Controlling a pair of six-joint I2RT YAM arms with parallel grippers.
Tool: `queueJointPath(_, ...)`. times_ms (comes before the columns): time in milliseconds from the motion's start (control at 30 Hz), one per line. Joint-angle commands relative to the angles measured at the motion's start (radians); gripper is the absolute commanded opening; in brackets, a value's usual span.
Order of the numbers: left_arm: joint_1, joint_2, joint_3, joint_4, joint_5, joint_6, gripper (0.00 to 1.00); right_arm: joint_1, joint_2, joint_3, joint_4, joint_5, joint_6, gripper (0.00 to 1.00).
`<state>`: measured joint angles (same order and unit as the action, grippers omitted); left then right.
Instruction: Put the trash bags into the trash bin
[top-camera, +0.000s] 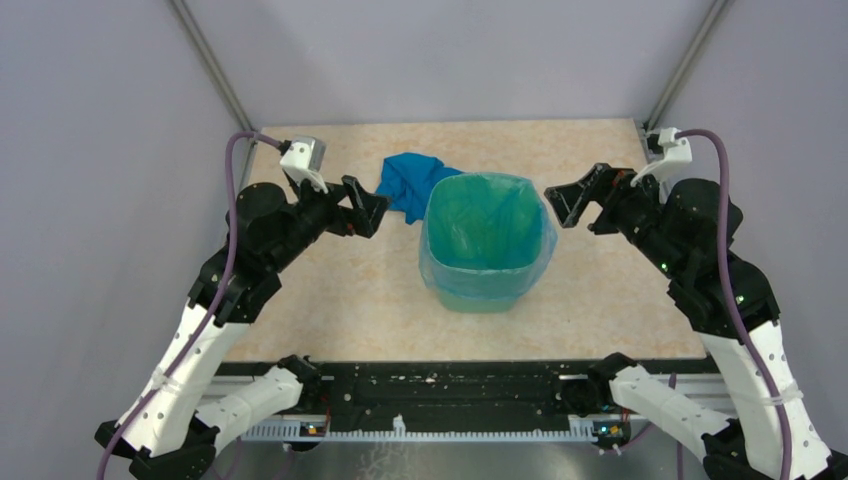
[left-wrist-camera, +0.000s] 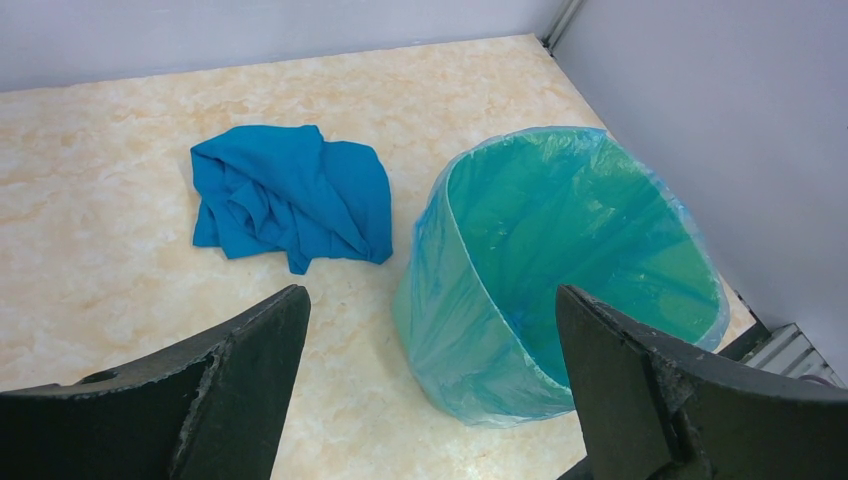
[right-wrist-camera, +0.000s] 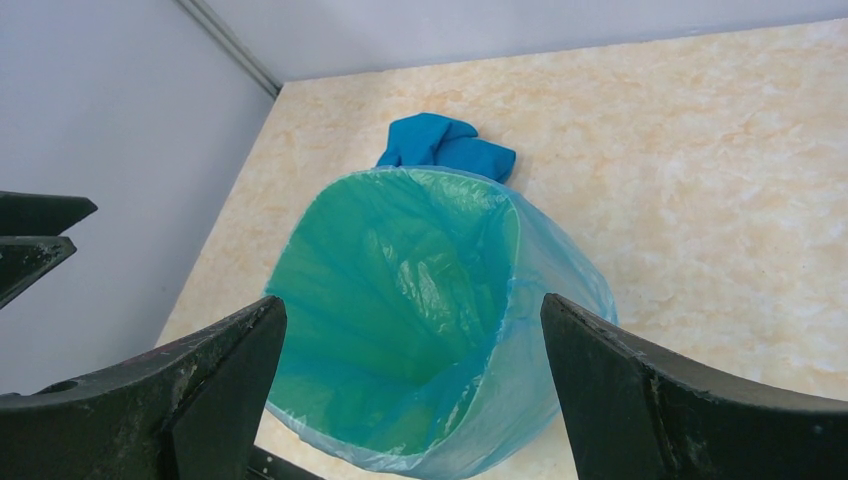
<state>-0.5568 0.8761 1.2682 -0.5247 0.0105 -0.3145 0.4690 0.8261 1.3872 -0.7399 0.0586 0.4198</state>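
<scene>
The mint-green trash bin (top-camera: 486, 240) stands upright mid-table. A translucent light-blue trash bag (top-camera: 436, 272) lines it, its edge folded over the rim and hanging down the outer walls. The lined bin also shows in the left wrist view (left-wrist-camera: 580, 220), with the bag (left-wrist-camera: 470, 330), and in the right wrist view (right-wrist-camera: 400, 280), with the bag (right-wrist-camera: 565, 300). My left gripper (top-camera: 372, 212) is open and empty, left of the bin's rim and apart from it (left-wrist-camera: 430, 295). My right gripper (top-camera: 560, 205) is open and empty, right of the rim and apart from it (right-wrist-camera: 412, 300).
A crumpled dark-blue cloth (top-camera: 408, 180) lies on the table behind and left of the bin; it also shows in the left wrist view (left-wrist-camera: 290, 195) and the right wrist view (right-wrist-camera: 445, 145). Grey walls enclose the table on three sides. The black rail runs along the near edge (top-camera: 430, 385).
</scene>
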Motion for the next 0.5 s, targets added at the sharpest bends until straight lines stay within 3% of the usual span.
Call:
queueJointPath(0, 0.000, -0.002, 0.004, 0.028, -0.001, 0.014, 0.98, -0.003, -0.010, 0.001, 0.045, -0.004, -0.004, 0.99)
queueJointPath(467, 0.000, 0.006, 0.001, 0.022, 0.008, 0.018, 0.98, -0.001, -0.013, 0.000, 0.044, -0.005, -0.004, 0.99)
